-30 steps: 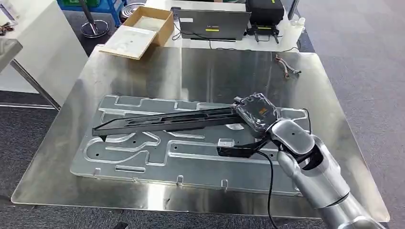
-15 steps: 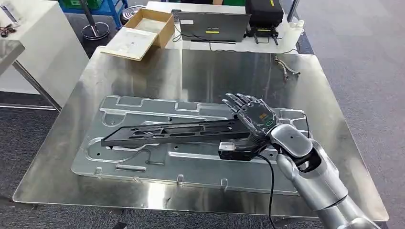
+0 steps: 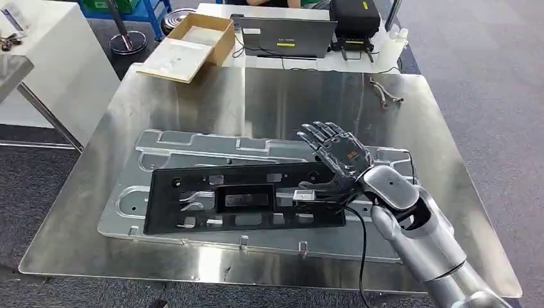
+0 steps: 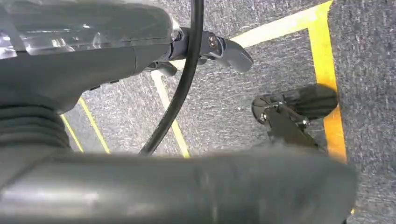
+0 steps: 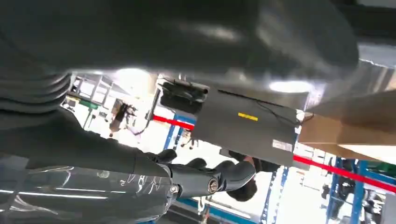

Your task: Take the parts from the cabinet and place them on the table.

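A long black plastic part (image 3: pixel 244 199) with several cut-outs lies flat on a silver pressed-metal panel (image 3: pixel 192 144), which rests on the steel table (image 3: pixel 289 90). My right hand (image 3: pixel 340 157) hovers over the part's right end with its fingers spread and nothing in them. Whether its thumb touches the part I cannot tell. In the right wrist view the dark fingers (image 5: pixel 210 179) reach out straight and hold nothing. My left hand (image 4: pixel 201 46) hangs above grey carpet with yellow floor lines, its thumb (image 4: pixel 231 52) stretched out and nothing in its hold.
At the table's far edge stand an open cardboard box (image 3: pixel 192 42), a laptop (image 3: pixel 289 35) and a black case (image 3: pixel 354 16). A small metal tool (image 3: pixel 385 90) lies at the far right. A white cabinet (image 3: pixel 45 51) stands to the left.
The black part, held up on edge a second ago, has dropped flat onto the panel. My right hand let go of it and spread its fingers.
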Motion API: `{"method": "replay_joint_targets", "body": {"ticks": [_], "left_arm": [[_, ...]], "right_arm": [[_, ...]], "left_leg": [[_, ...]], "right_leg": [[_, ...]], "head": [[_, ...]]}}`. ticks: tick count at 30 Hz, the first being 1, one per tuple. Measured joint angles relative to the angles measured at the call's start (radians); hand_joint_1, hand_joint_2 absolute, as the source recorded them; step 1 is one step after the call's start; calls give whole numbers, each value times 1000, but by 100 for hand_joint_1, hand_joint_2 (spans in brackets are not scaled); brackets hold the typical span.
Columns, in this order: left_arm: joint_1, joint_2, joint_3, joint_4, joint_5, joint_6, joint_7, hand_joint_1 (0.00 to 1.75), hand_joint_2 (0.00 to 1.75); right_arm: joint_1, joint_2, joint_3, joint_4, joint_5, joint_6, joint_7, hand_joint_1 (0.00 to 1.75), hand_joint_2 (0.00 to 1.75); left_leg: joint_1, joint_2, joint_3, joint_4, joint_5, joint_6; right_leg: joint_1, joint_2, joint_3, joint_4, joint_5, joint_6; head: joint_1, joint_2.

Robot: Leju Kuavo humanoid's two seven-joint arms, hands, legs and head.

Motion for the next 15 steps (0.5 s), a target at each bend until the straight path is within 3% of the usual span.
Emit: {"method": "replay_joint_targets", "body": {"ticks": [1,2,3,4,5,6,7,9,10,11,13,14,15], "left_arm": [[1,0,0,0,0,0,0,0,0],[1,0,0,0,0,0,0,0,0],[1,0,0,0,0,-1,0,0,0],[1,0,0,0,0,-2,0,0,0],[1,0,0,0,1,-3,0,0,0],[1,1,0,0,2,-3,0,0,0],[1,0,0,0,2,-3,0,0,0],[2,0,0,0,2,-3,0,0,0],[3,1,0,0,2,-3,0,0,0],[3,1,0,0,3,-3,0,0,0],[3,0,0,0,3,-3,0,0,0],[2,0,0,0,5,-4,0,0,0],[2,0,0,0,7,-4,0,0,0]], "right_arm": [[2,0,0,2,0,0,0,0,0],[3,0,0,3,0,0,0,0,0],[1,1,0,3,0,0,0,0,0],[0,1,0,3,0,0,0,0,0],[-1,1,0,3,-1,0,0,0,0],[-3,4,0,4,-3,0,0,0,0],[-3,5,0,3,-3,-1,0,0,0],[-3,5,1,4,-3,-1,0,0,0],[-3,5,1,4,-3,-1,0,0,0],[-5,5,1,4,-3,-1,0,0,0],[-7,5,2,3,-4,-1,0,0,0],[-6,0,2,4,-4,-1,-1,0,0],[-6,-1,2,4,-5,-1,-1,0,0]], "left_leg": [[1,0,-2,2,0,0],[2,0,-4,6,1,-1],[4,0,-6,11,0,-3],[7,0,-10,17,-1,-8],[9,-1,-13,26,-3,-14],[7,-2,-22,29,-2,-24],[6,-3,-24,31,2,-31],[5,-3,-28,29,13,-48],[6,-4,-31,27,19,-56],[12,-2,-37,36,6,-61],[11,3,-67,105,-73,-66],[12,5,-99,205,-145,-69],[12,5,-119,278,-186,-71]], "right_leg": [[-5,0,-15,29,4,3],[-10,-1,-8,12,32,7],[-15,-1,19,-45,76,10],[-19,-2,65,-137,125,12],[-23,-6,109,-221,153,15],[-16,-8,122,-245,131,15],[-10,-1,111,-237,146,5],[-6,1,102,-238,146,-5],[-7,1,97,-241,153,-15],[-14,-5,90,-247,164,-29],[-10,-8,75,-246,176,-42],[-7,-10,62,-246,185,-47],[-4,-12,51,-245,193,-49]], "head": [[0,0],[0,0],[0,0],[0,0],[0,0],[0,0],[-1,0],[0,0],[0,0],[0,0],[0,0],[0,0],[0,0]]}}
